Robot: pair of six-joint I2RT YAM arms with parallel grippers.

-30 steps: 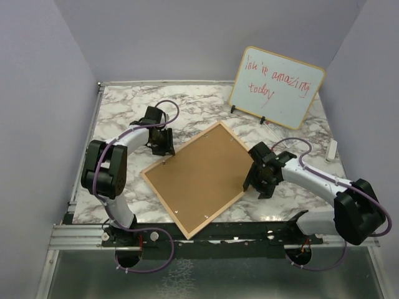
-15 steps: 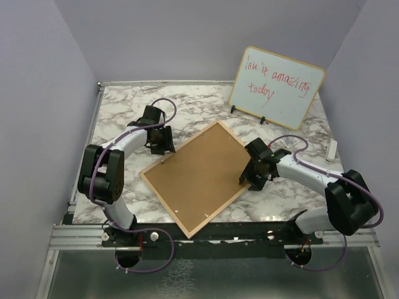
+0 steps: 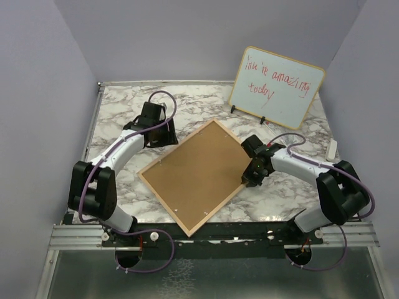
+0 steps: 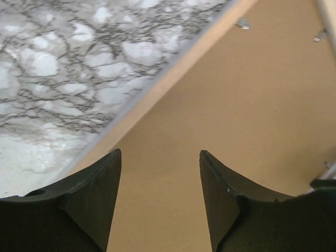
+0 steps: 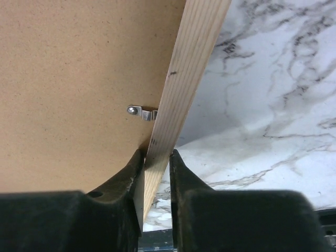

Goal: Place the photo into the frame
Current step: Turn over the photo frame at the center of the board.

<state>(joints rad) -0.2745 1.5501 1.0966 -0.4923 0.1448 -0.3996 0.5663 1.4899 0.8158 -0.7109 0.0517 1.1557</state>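
Overhead, the frame lies back side up on the desk, its long axis slanted; the photo is not visible. At the left wrist, the left gripper hangs with fingers apart over the backing board, just inside the frame's rail. At the right wrist, the right gripper is clamped on the frame's opposite rail, so I judge this arm the nearer one.

Light-wood frame, grey-veined marble table
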